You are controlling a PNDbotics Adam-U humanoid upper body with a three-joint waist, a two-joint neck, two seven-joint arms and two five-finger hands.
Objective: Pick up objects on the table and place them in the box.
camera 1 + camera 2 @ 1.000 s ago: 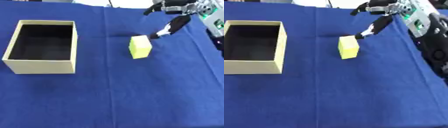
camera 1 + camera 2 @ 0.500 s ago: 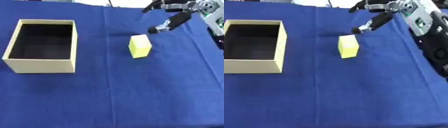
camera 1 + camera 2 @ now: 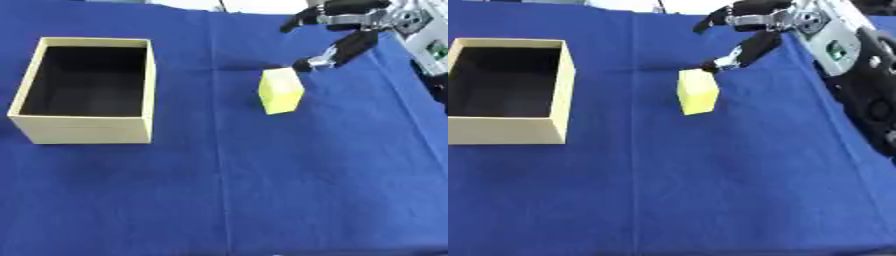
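While the block (image 3: 281, 91) and the box (image 3: 86, 131) lie where they lay a second ago, we see that our right hand (image 3: 750, 31) has shifted. Half a second back it had lifted slightly away from the block; now it is slightly lower and nearer again, with the tip of its lowest digit close to the block's far upper corner. Whether that tip touches the block we cannot tell; in both views it sits right at the corner.

The hand comes in from the upper right. Its fingers (image 3: 325, 11) are spread and fairly straight, fanned out above the cloth (image 3: 262, 190), and one digit reaches down and left toward the block. It has hold of nothing.

The block is a yellow-green cuboid standing on the blue cloth near the middle of the table, a little to the far side. It is below and to the left of our hand, with its top face toward the descending fingertip. A faint shadow lies on the cloth just beyond it.

The box is an open cardboard carton with a dark inside, well apart from the block on the left side of the table. Nothing shows inside it.

Our left hand appears in neither view.
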